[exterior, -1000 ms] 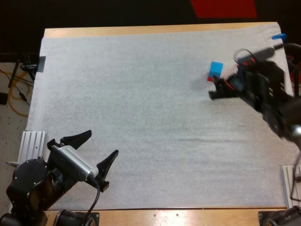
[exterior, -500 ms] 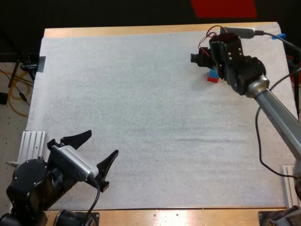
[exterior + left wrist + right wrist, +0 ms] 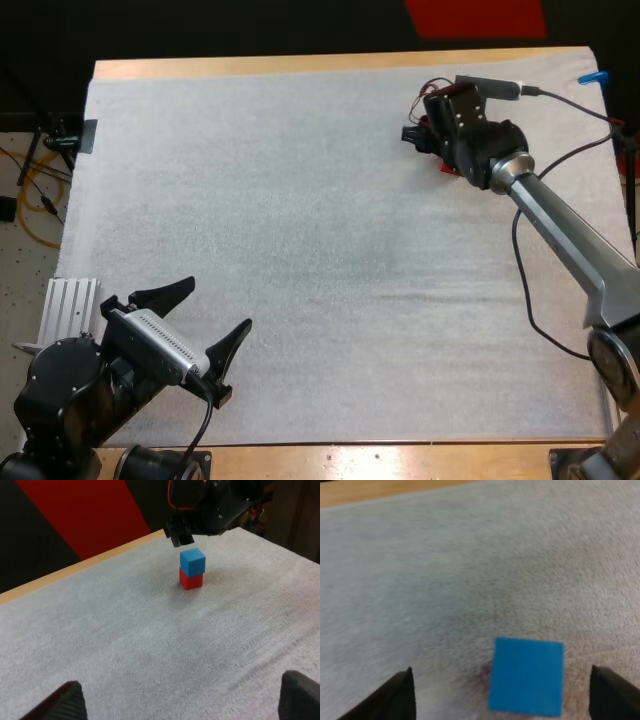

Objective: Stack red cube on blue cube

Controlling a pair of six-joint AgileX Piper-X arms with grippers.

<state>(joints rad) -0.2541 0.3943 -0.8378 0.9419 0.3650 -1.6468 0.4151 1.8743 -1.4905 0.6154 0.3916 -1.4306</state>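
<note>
mat (image 3: 300, 250): centre open | blue cube (image 3: 192, 561) on red cube (image 3: 191, 579): sides free | right claw (image 3: 179, 534) overhead

A wooden table (image 3: 250, 66) carries a white mat (image 3: 300, 250), on which the red cube (image 3: 191, 581) sits.

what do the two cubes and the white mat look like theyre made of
Blue cube: probably plastic or painted wood; flat, evenly coloured matte faces, crisp edges. Red cube under it: looks the same. Mat: likely soft foam or felt; white, fuzzy, finely pebbled surface, no shine.
</note>
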